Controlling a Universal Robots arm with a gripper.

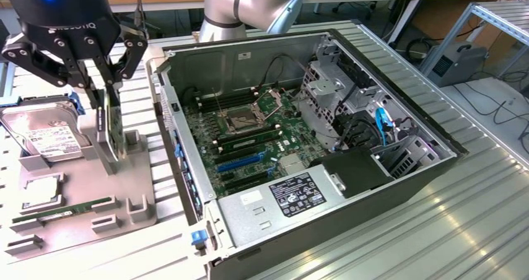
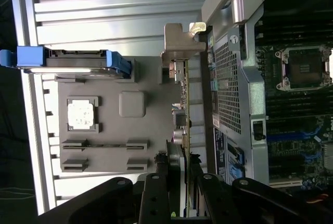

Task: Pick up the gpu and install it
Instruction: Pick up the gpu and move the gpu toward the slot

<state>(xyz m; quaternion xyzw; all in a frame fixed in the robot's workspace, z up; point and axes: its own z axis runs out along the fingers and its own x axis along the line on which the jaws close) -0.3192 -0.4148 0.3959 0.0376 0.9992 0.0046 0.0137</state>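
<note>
The gpu [image 1: 113, 137] hangs on edge above the gray holder's [image 1: 136, 168] edge nearest the open computer case [image 1: 347, 224]. The gripper [image 1: 106, 99] straddles its top; it is grasping the gpu.

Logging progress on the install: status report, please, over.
Gripper closed on the gpu. Gpu upright on edge over the parts tray, not yet in the case. Hard drive alongside, not touching.

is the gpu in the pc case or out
Out: the gpu hangs on edge above the grey tray beside the case, in the gripper.
</note>
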